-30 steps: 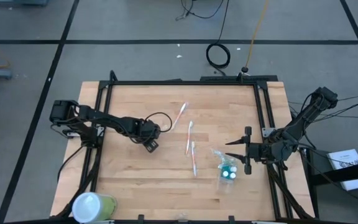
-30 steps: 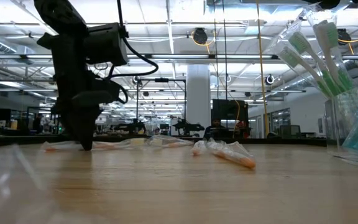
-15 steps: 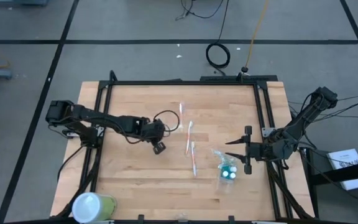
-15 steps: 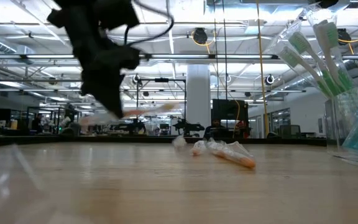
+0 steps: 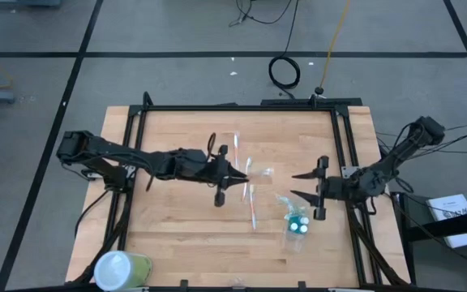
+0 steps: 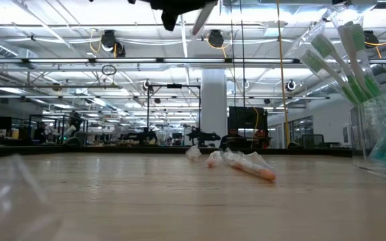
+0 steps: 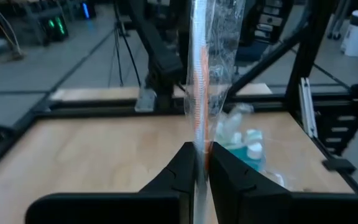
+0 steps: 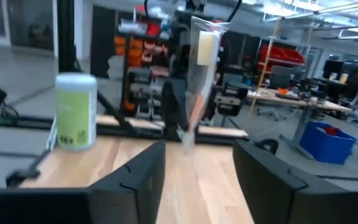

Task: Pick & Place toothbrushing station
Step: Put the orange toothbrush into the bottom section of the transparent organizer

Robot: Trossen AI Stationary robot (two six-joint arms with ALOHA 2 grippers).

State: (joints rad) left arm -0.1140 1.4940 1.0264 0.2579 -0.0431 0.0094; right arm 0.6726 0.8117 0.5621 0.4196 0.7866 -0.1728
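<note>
My left gripper (image 5: 232, 173) is high above the table's middle, shut on a white and orange toothbrush in a clear wrapper (image 7: 199, 68). It also shows at the top of the low view (image 6: 202, 16). Three more wrapped toothbrushes (image 5: 250, 199) lie flat on the wood. The clear holder (image 5: 298, 225) with teal tubes stands at the right, with green toothbrushes (image 6: 340, 60) leaning in it. My right gripper (image 5: 305, 186) is open and empty beside the holder, on its far side. My left gripper pinches the wrapped toothbrush between its two fingers (image 7: 182, 168), on the handle's lower part (image 7: 199, 140). The fingers lie across it. The toothbrush is lifted clear of the table and stands up from the fingers, a little tilted, with its loose wrapper around it.
A large yellow-green container with a white top (image 5: 120, 268) stands at the near left corner. A black frame (image 5: 242, 108) runs along the table's far, left and right sides. Bare wood lies between the toothbrushes and the left frame.
My left gripper has risen from the table with the wrapped toothbrush and gone toward the table's right edge, nearer the holder. The toothbrush has gone from lying on the wood to standing nearly upright, clear of the table. My right gripper has risen slightly.
</note>
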